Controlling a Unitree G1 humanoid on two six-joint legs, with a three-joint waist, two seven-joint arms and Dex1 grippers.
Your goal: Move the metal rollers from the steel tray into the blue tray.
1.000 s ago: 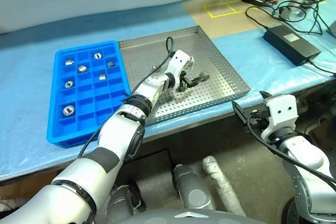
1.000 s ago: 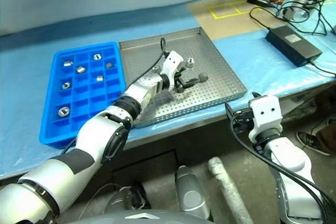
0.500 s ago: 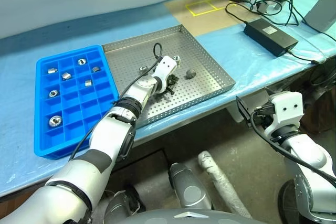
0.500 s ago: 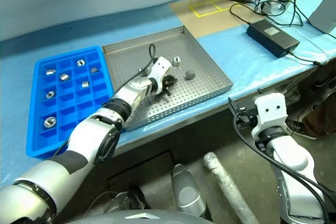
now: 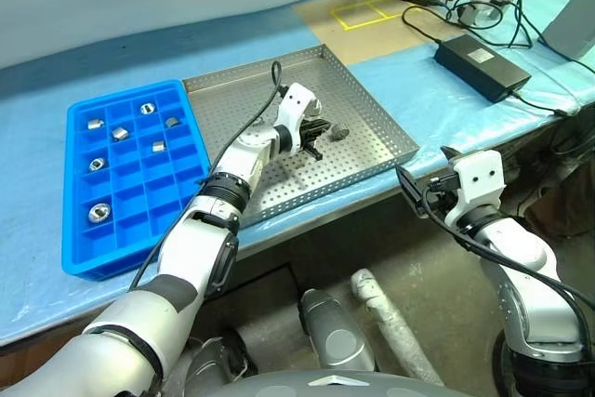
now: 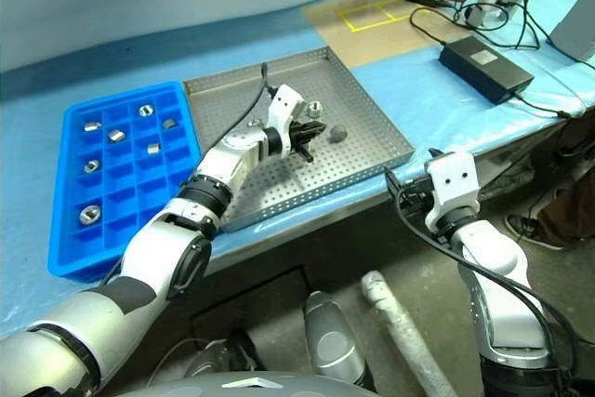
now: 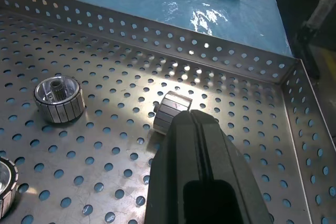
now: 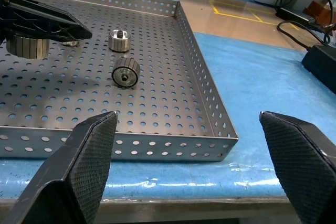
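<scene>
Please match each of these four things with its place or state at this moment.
Things:
1. left gripper
2. right gripper
3. blue tray
4. black power brick

Places or states:
A. fingers wide open, in front of the table edge
B. holds metal rollers in separate compartments
C. fingers shut, over the steel tray
D. lies on the blue table cover, near cables

Pairs: 1-C, 2-A, 3-B, 4-D

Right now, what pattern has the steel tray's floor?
The steel tray has rows of small round holes, clearest in the left wrist view.
</scene>
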